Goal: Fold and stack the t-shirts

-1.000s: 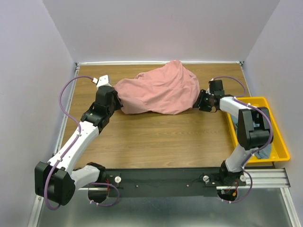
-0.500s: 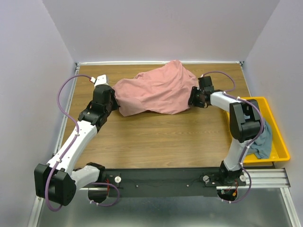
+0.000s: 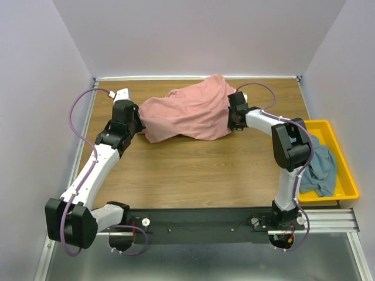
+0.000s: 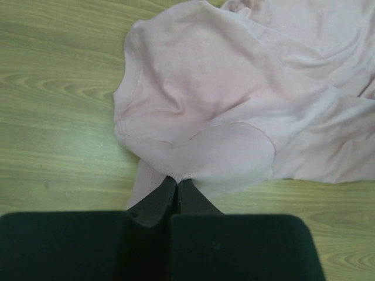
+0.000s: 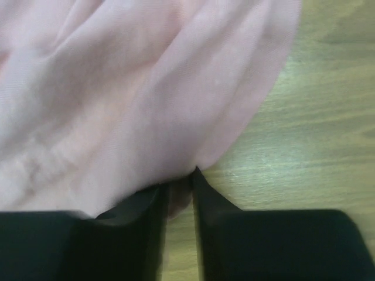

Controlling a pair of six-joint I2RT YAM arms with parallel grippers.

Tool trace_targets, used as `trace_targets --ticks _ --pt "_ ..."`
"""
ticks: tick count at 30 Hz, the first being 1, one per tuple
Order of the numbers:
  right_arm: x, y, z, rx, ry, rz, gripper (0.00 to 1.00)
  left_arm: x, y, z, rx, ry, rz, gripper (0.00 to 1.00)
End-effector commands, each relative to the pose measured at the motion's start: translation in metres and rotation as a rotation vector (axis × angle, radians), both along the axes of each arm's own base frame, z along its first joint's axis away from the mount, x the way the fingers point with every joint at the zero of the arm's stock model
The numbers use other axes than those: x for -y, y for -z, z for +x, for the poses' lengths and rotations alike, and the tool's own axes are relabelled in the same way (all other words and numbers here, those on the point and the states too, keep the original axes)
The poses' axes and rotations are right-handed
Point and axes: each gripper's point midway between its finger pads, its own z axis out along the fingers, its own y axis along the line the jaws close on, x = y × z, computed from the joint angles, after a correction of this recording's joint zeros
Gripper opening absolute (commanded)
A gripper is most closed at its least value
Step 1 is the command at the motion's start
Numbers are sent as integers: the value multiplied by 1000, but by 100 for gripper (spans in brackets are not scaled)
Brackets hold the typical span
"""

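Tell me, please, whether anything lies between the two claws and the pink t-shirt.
Nothing visible does. The left claw is shut on the pink t-shirt at its left edge, and the right claw has cloth from its right edge between its fingers. The blue-grey t-shirt sits apart in the yellow bin.

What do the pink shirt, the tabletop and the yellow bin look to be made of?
Pink shirt: soft matte knit cloth, probably cotton jersey; it drapes in folds and shows stitched hems. Tabletop: wood-grain surface with a slight sheen, perhaps laminate rather than solid wood. Yellow bin: smooth, rigid, evenly coloured walls, likely moulded plastic.
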Motion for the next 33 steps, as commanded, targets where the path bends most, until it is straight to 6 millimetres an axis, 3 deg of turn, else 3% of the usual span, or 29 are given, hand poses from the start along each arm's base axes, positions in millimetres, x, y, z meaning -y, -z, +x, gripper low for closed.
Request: trace_targets --ticks 1,2,3,4,5,6,7,9,11,12,14,15,16,17,18,19,20,21,23,24,26,27,30,33 --pt "49 37 -33 -146 62 -257 22 -16 -27 15 51 -29 18 0" --pt "64 25 -29 -126 64 -337 8 -25 -28 20 48 -53 22 0" --pt "71 15 -26 -111 66 -379 3 -29 -34 23 57 -62 25 0" --pt "80 -8 -17 -82 78 -414 1 -33 -51 29 86 -71 26 0" --pt "97 -29 -12 -57 95 -503 1 -40 -54 32 80 -85 32 0" --pt "106 -49 -6 -29 115 -543 1 -43 -76 37 118 -90 28 0" --pt "112 -77 4 19 142 -572 1 -46 -84 38 131 -93 38 0" --pt "135 -130 5 81 199 -675 1 -55 -104 37 154 -114 46 0" --pt "148 -170 1 110 251 -749 2 -63 -117 31 175 -130 62 0" --pt "151 -186 -4 125 268 -754 4 -66 -119 26 175 -136 69 0" --pt "153 -195 -15 113 268 -740 14 -67 -124 14 192 -133 70 0" --pt "151 -205 -21 140 285 -694 19 -66 -111 9 163 -126 71 0" --pt "149 -204 -26 131 273 -671 32 -65 -105 5 156 -119 66 0" --pt "146 -204 -29 135 264 -636 38 -63 -99 1 149 -109 61 0" --pt "138 -192 -34 116 230 -577 42 -60 -98 -6 157 -95 48 0" --pt "134 -193 -38 127 222 -536 45 -59 -77 -10 116 -86 48 0" --pt "129 -186 -41 116 206 -499 50 -57 -69 -14 102 -77 44 0" --pt "116 -171 -45 86 165 -424 50 -57 -51 -19 70 -79 39 0" --pt "101 -156 -49 69 123 -338 50 -53 -38 -23 45 -60 28 0" --pt "86 -135 -56 25 75 -256 50 -52 -29 -26 26 -58 22 0" --pt "71 -125 -56 35 58 -167 50 -52 -26 -28 21 -56 19 0" --pt "60 -111 -59 25 44 -102 50 -53 -26 -29 25 -61 25 0" --pt "50 -97 -62 17 57 9 50 -59 -31 -30 35 -80 47 0" --pt "55 -89 -59 14 84 97 50 -64 -36 -30 40 -90 72 0"
